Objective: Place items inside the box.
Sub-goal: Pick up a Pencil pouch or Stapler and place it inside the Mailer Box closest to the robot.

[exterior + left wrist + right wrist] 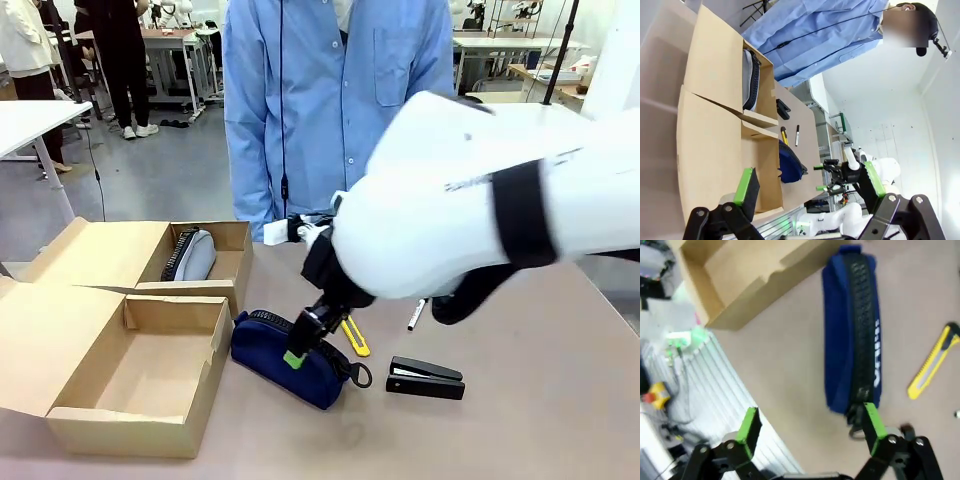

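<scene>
- Desk (540, 420): a grey-brown top, with a person in a light blue shirt (330, 100) standing at its far side.
- Box (130, 390): tan cardboard, at the near left of the desk, its flap lid folded open to the left and its inside bare.
- Second cardboard box (225, 262): stood just behind the first, open, with a grey zip case (190, 255) lying in it.
- Navy zip pouch (275, 350): lay on the desk just right of the box, outside it, white lettering along its side.
- Yellow utility knife (354, 338): on the desk just beyond the pouch.
- Black marker pen (417, 314): on the desk, right of the knife.
- Black stapler (427, 378): closed, near the pouch's right end.
- Another black stapler (783, 109): on the desk towards the person.
- Right gripper (810, 427): fingers spread wide, nothing held, poised at the pouch's zip-pull end; contact could not be told.
- Left gripper (810, 182): fingers apart, empty, held up clear of the box.
</scene>
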Motion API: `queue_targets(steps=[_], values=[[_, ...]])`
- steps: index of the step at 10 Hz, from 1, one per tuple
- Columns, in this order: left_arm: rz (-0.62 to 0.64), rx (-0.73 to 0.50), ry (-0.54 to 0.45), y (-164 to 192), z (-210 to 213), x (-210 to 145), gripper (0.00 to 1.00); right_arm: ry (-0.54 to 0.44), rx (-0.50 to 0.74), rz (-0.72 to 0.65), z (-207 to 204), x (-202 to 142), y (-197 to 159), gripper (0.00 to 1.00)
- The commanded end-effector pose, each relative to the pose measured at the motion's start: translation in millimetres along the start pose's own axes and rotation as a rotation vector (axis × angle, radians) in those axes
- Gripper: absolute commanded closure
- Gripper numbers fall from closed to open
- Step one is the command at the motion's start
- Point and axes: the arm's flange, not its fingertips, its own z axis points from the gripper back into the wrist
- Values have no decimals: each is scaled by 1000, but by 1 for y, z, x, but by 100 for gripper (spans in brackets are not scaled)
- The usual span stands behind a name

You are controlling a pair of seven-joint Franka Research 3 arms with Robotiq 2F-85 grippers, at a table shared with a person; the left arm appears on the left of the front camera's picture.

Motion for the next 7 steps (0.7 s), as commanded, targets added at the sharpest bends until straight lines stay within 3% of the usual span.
queue_targets(steps=[1,4,7], values=[[-23,-22,-11,-1,0,0,0,46,-104,-6,-28,44,-2,0],[-23,-22,-11,-1,0,0,0,108,-179,-13,-60,67,-15,0],[-23,-22,-11,-1,0,0,0,158,-124,-17,-81,68,-16,0]])
